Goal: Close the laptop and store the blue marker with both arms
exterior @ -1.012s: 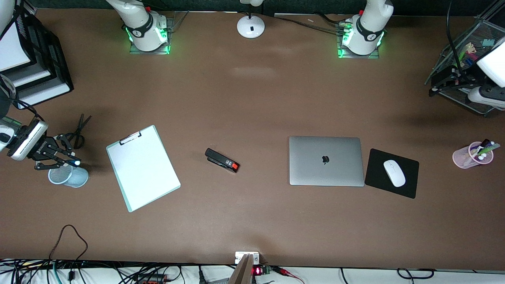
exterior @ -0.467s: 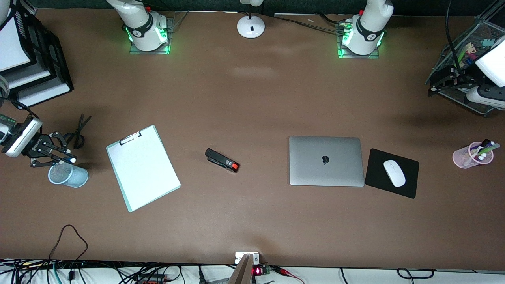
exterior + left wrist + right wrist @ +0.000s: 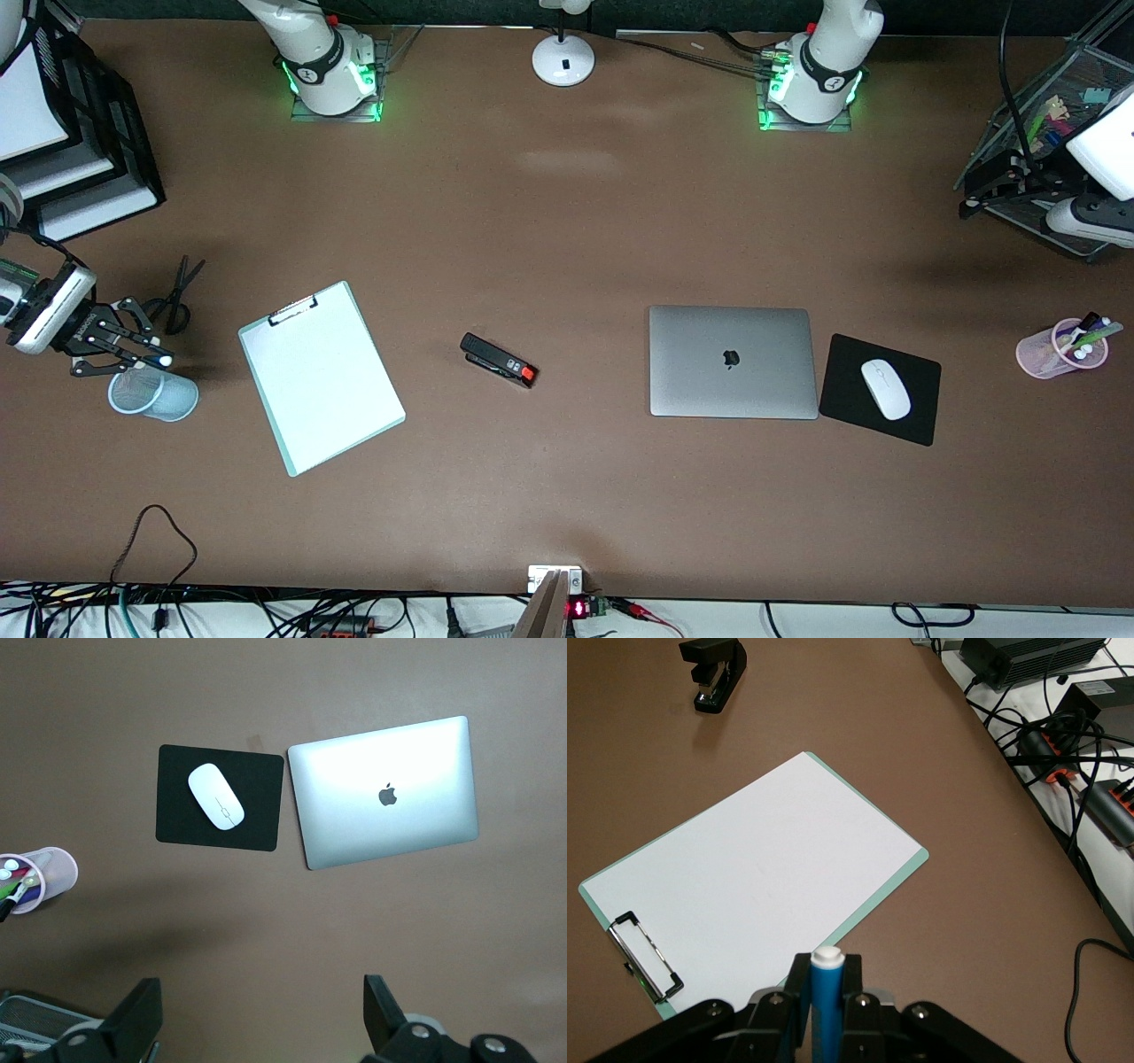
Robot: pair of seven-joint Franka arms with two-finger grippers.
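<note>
Brown bench (image 3: 567, 221) carries all things, w/ both arm bases at its top edge in the front view. Laptop (image 3: 733, 361) lies shut and flat, lid w/ dark apple logo up, toward the left arm's end. Just beside it is a black mouse pad (image 3: 880, 390) w/ a white mouse (image 3: 885, 389) on it; a pink cup (image 3: 1054, 350) of mixed markers stands further toward that end.

Right gripper (image 3: 146, 347) is up in the air at the right arm's end, over the rim of a pale blue mesh cup (image 3: 153, 393). Its fingers are closed tight on the blue marker (image 3: 826, 1005), which stands between them w/ the whitish cap end sticking out past the tips. Scissors (image 3: 177, 292) lie near, farther from the front camera than the cup. A clipboard (image 3: 321, 377) w/ white paper lies beside the cup, and a black stapler (image 3: 498, 360) lies between clipboard and laptop.

Left gripper (image 3: 257, 1023) waits high near the wire basket (image 3: 1045, 142) at the left arm's end, fingers fully apart and holding nothing; approx. below it the wrist view shows laptop and mouse pad.
</note>
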